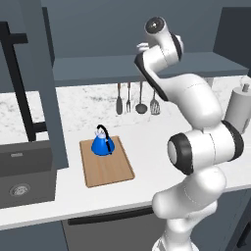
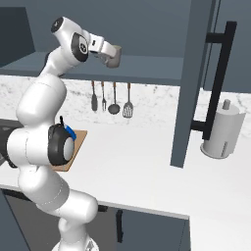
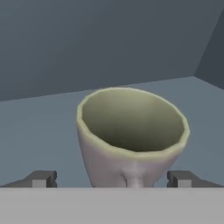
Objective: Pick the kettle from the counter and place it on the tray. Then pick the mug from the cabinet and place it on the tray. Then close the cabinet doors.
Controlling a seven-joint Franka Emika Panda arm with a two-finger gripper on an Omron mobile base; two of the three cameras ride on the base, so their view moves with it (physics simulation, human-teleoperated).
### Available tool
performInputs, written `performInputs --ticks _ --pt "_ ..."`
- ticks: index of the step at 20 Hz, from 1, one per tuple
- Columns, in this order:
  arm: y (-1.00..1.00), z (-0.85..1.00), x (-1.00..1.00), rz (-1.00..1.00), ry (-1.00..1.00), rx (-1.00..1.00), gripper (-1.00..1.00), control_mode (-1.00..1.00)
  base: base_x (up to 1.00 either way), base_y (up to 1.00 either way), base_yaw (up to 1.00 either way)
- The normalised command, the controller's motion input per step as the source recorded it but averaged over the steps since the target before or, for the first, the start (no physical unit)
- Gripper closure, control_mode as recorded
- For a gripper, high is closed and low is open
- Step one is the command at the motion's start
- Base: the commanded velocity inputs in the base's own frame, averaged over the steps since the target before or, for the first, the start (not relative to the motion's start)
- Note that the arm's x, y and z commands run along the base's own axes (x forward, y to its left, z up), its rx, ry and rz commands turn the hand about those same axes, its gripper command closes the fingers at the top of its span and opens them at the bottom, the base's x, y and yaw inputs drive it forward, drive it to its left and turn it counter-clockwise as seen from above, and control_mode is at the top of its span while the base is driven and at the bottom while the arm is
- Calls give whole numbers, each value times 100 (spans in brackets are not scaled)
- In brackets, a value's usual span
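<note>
The blue kettle [image 1: 103, 144] stands upright on the far end of the wooden tray [image 1: 109, 170] on the white counter [image 1: 152, 142]; in the right base view a sliver of the kettle [image 2: 71, 132] and a corner of the tray [image 2: 79, 142] show behind my arm. My gripper [image 2: 114, 57] is raised into the cabinet [image 2: 147, 68], level with the shelf board. In the hand view the grey-beige mug [image 3: 131, 140] with its olive inside stands between the open fingertips [image 3: 42, 178], and neither fingertip touches it. Both cabinet doors [image 1: 37, 83] [image 2: 193, 83] hang open.
A tall grey paper-towel cylinder [image 2: 223, 130] stands on the counter at the right. Several utensils [image 1: 137, 100] hang on the backsplash. A dark sink [image 1: 19, 181] lies left of the tray. The open door panels jut out over the counter on both sides.
</note>
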Motion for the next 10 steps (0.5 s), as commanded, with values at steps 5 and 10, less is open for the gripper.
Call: performInputs --ticks 5,10 --pt "-2 0 3 -1 0 0 -100 -100 0 0 0" --pt "-2 0 0 -3 0 -1 100 -100 0 0 0"
